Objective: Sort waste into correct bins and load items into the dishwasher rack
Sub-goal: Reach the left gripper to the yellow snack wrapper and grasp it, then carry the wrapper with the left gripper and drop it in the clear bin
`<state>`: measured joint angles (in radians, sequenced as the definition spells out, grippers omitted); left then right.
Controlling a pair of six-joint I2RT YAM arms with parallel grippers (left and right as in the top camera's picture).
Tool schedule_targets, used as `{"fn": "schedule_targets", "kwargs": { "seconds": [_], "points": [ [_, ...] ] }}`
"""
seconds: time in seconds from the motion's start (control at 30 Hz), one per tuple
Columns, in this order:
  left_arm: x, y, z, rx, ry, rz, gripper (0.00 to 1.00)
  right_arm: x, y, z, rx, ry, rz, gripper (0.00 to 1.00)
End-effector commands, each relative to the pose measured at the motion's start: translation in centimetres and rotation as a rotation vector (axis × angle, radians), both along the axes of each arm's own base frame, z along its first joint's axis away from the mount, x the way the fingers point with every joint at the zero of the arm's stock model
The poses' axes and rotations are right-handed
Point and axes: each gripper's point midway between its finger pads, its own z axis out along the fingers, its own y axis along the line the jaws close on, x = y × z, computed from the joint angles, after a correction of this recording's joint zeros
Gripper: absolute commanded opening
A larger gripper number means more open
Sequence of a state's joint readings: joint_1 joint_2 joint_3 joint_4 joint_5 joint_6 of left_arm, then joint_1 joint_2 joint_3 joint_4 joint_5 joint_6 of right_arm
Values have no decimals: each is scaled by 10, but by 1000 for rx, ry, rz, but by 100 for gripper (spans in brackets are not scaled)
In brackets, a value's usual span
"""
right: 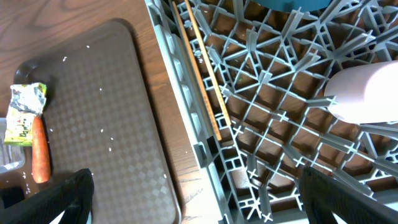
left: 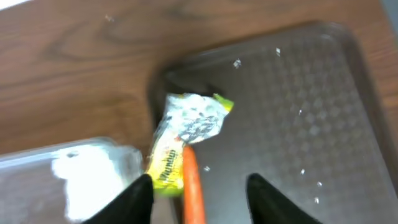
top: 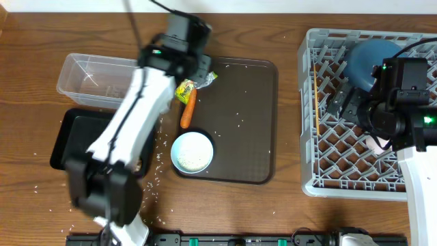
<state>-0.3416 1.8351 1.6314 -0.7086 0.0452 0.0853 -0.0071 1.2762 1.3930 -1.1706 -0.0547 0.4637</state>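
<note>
The yellow-green snack wrapper and orange carrot lie at the back left corner of the brown serving tray. My left gripper hovers over them, open, with the carrot's top end seen between its fingers and nothing gripped. A white bowl sits at the tray's front left. My right gripper hangs wide open over the grey dishwasher rack. The rack holds the dark blue dish, a pink cup and chopsticks.
The clear tub, with white tissue inside, stands left of the serving tray. The black tray lies in front of it, partly under my left arm. Rice grains are scattered on the serving tray and the wooden table.
</note>
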Motion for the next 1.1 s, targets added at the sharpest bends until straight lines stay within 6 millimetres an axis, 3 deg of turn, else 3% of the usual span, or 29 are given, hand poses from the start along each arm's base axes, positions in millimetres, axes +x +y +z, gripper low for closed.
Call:
{"fn": "schedule_targets", "kwargs": {
  "seconds": [0.0, 0.3, 0.63, 0.83, 1.0, 1.07],
  "points": [
    [-1, -10, -63, 101, 86, -46, 56, -1, 8, 1, 7, 1, 27, 99],
    [18, -17, -141, 252, 95, -28, 58, 0, 8, 1, 7, 0, 27, 99],
    [39, -20, -152, 233, 20, -7, 57, 1, 8, 1, 7, -4, 27, 99],
    [41, -20, -164, 236, 26, -5, 40, 1, 7, 1, -3, -4, 30, 99],
    [42, -20, -162, 232, 20, -3, 9, 2, 7, 1, -2, -8, 30, 99],
    [42, -20, -157, 228, 17, 0, 6, 2, 7, 1, -2, -8, 30, 99]
  ]
}}
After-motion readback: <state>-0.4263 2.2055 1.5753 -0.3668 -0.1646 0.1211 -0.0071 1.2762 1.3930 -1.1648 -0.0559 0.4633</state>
